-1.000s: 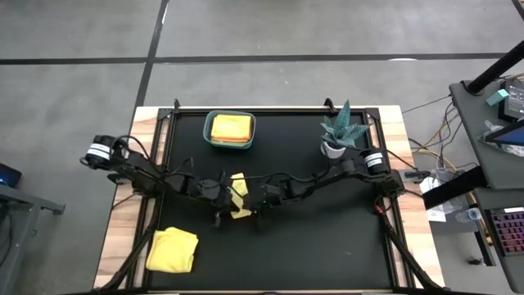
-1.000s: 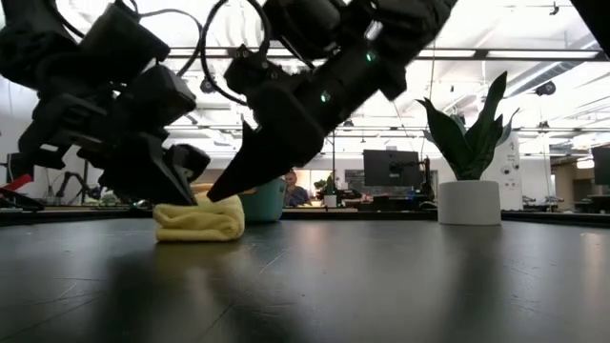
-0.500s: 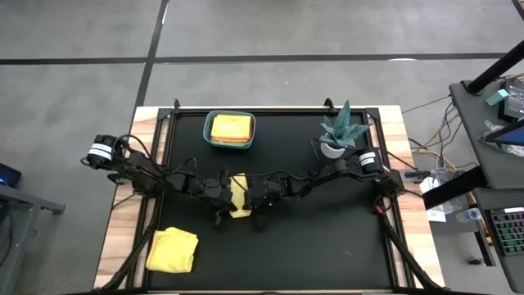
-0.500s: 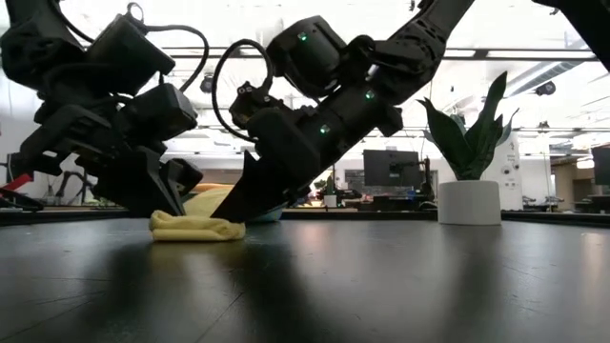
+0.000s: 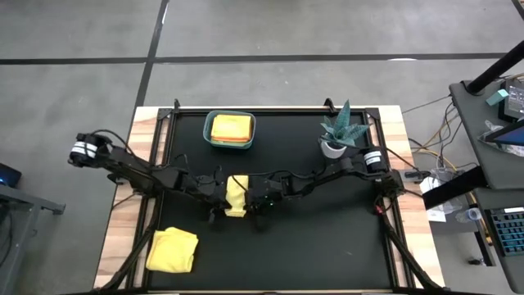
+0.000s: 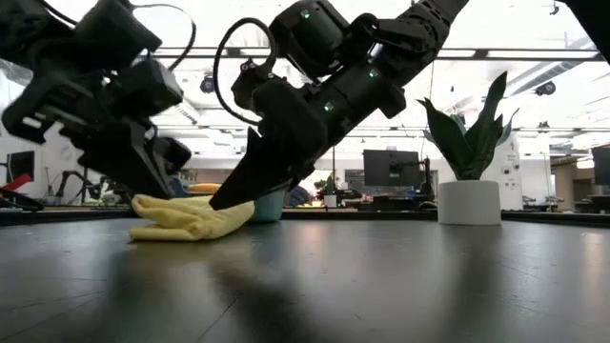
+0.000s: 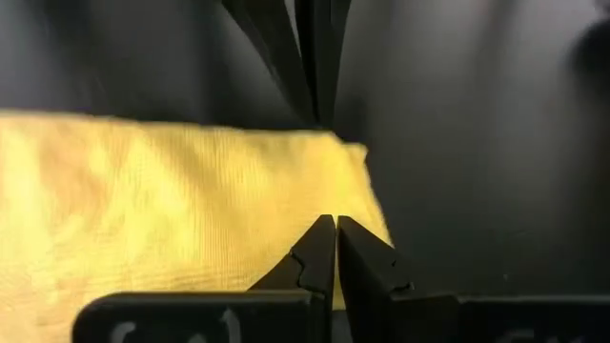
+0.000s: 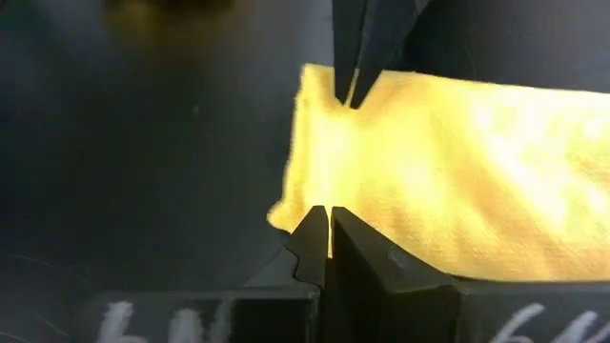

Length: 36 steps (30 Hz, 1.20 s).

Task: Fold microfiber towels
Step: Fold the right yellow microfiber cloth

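A fine woven cloth texture, soft and matt, is shown by the yellow towel (image 7: pixel 181 210) at the table's middle. The black tabletop (image 6: pixel 400 286) is seen as smooth with a dull sheen, edged by pale wood (image 5: pixel 123 205). The teal bin (image 5: pixel 230 131) at the far side is probably plastic.

The small yellow microfiber towel (image 5: pixel 236 195) near the middle of the black worktop has changed shape: a second ago it sat as a crumpled, tilted lump between the two arms, and now it lies as a narrower, straighter strip. Seen from table height it has gone from a thick bundle to a flatter, wider spread. The left gripper (image 5: pixel 218 200) has moved outward at the strip's left side while that arm's elbow has swung outward past the worktop's left edge. The right gripper (image 5: pixel 253 201) has crept leftward, up to the strip's right side
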Motion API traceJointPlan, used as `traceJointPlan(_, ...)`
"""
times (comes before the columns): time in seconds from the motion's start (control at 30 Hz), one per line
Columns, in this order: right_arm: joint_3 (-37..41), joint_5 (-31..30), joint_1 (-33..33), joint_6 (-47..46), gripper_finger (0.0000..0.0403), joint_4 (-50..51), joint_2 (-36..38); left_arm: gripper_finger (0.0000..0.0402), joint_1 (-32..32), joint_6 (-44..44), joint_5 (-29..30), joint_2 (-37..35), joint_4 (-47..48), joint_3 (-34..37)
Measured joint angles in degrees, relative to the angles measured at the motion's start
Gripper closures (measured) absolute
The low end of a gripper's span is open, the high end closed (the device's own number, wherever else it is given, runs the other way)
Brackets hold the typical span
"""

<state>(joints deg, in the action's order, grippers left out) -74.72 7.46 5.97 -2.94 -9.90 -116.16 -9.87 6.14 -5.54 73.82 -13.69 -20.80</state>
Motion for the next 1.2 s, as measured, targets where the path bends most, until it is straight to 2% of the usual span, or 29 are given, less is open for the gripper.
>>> traceJointPlan(0.2,0.0,0.0,1.2,0.2,0.0391,-3.4,-0.1,0.0400,-1.0,-0.7,-0.3,-1.8,-0.5,0.0)
traceJointPlan(0.5,0.0,-0.1,1.3,0.6,0.0391,-11.0,-3.6,0.0400,-2.1,-0.5,-1.4,5.8,-0.9,0.1)
traceJointPlan(0.67,0.0,0.5,0.9,-1.4,0.0391,-11.4,-5.8,0.0400,-2.1,-0.5,-1.5,7.9,-2.6,-0.2)
traceJointPlan(0.8,-0.1,4.5,0.2,-3.1,0.0391,-8.4,-5.8,0.0400,-2.1,-0.5,-1.4,8.0,-3.7,-0.2)
traceJointPlan(1.1,-0.4,4.5,0.3,-0.5,0.0391,-3.2,-3.2,0.0400,-2.1,-0.6,-1.4,6.9,-4.2,0.3)
traceJointPlan(1.2,-0.7,2.7,0.3,1.4,0.0391,-1.1,-1.4,0.0400,-2.1,-1.3,-1.4,4.9,-3.0,0.3)
